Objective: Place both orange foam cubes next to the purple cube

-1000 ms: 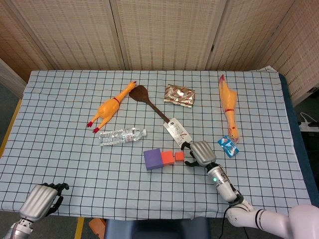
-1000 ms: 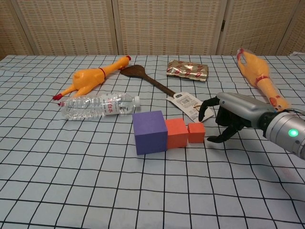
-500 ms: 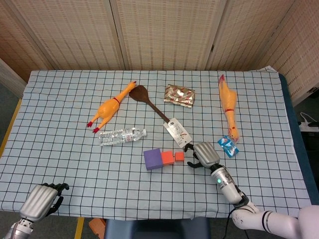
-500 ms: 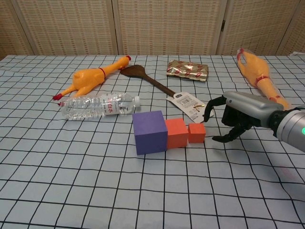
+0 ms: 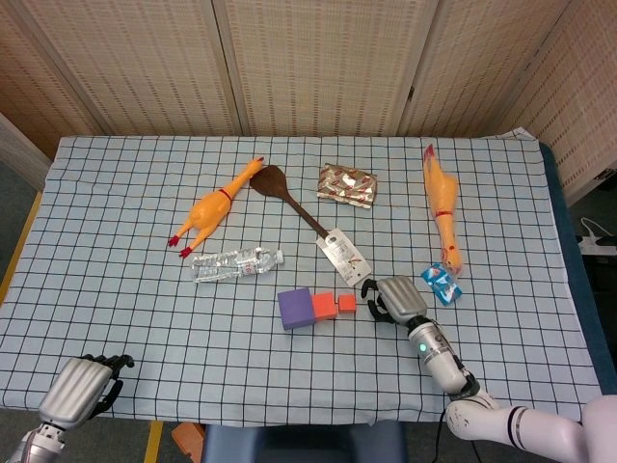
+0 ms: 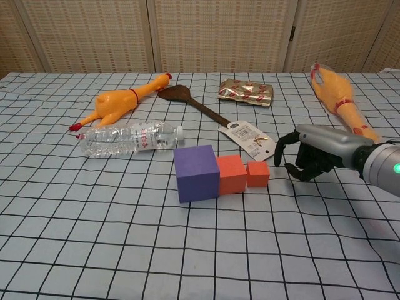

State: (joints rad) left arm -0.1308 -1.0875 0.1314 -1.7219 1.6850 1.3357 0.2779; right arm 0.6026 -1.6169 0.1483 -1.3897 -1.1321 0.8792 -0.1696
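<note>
The purple cube (image 5: 295, 308) (image 6: 197, 173) sits near the table's front centre. Touching its right side is the larger orange cube (image 5: 323, 305) (image 6: 232, 174), and the small orange cube (image 5: 346, 303) (image 6: 257, 174) rests against that one, so the three form a row. My right hand (image 5: 393, 299) (image 6: 312, 154) hovers just right of the small cube, apart from it, fingers loosely curved and holding nothing. My left hand (image 5: 82, 389) lies at the table's front left corner with its fingers curled in, empty; only the head view shows it.
A water bottle (image 6: 128, 139) and a rubber chicken (image 6: 119, 103) lie left of the cubes. A wooden spatula (image 6: 200, 106) with a paper tag (image 6: 250, 137) runs behind them. A foil packet (image 6: 247, 92), a second chicken (image 6: 337, 94) and a blue packet (image 5: 441, 283) lie to the right.
My right hand has drawn back to the right, away from the small orange cube, and its fingers have curled in a little. The cubes and my left hand have not moved.
</note>
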